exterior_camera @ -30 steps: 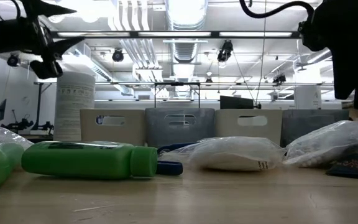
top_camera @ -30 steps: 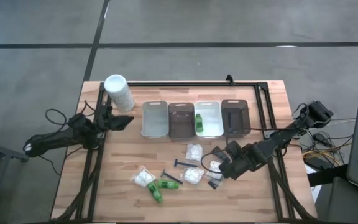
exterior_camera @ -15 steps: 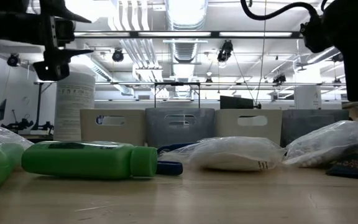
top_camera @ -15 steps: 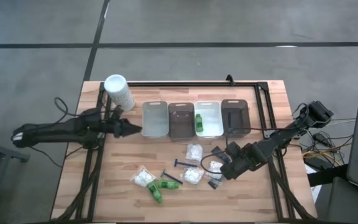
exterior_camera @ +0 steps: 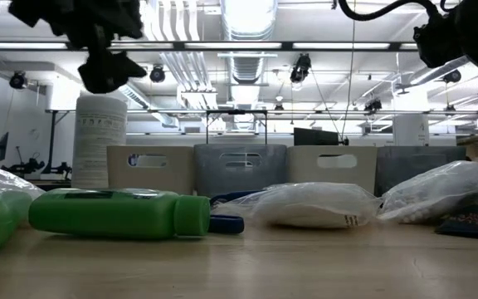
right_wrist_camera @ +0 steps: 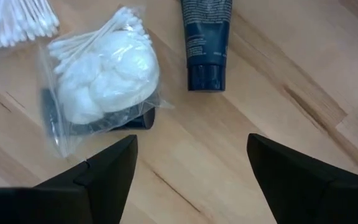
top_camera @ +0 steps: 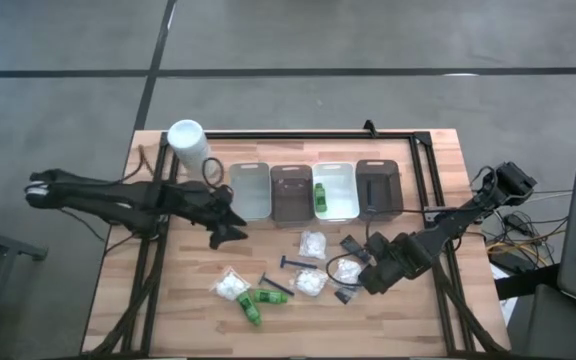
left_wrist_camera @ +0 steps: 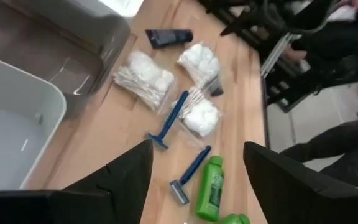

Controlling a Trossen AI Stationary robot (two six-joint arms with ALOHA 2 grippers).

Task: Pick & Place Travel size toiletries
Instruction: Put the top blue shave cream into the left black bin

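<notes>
Above a clear packet (right_wrist_camera: 98, 99), right gripper (right_wrist_camera: 191, 163), jaws apart.

The left claw (left_wrist_camera: 194, 171) hangs above the wooden bench (left_wrist_camera: 110, 121) with its two dark fingers (left_wrist_camera: 120, 177) spread wide apart and nothing between them. Past the fingers lie two blue razors: one razor (left_wrist_camera: 169, 120) beside the packets, the other razor (left_wrist_camera: 190, 176) just beside a green bottle (left_wrist_camera: 209, 188). A second green bottle (left_wrist_camera: 234, 219) shows partly at the frame edge. Three clear packets hold white cotton items: one packet of swabs (left_wrist_camera: 143, 74), one packet (left_wrist_camera: 200, 62) of puffs, and another packet (left_wrist_camera: 201, 115) touching the first razor's handle. A dark blue tube (left_wrist_camera: 168, 38) lies beyond them. A light grey tray (left_wrist_camera: 17, 134) and a darker grey tray (left_wrist_camera: 73, 43) stand side by side.
</notes>
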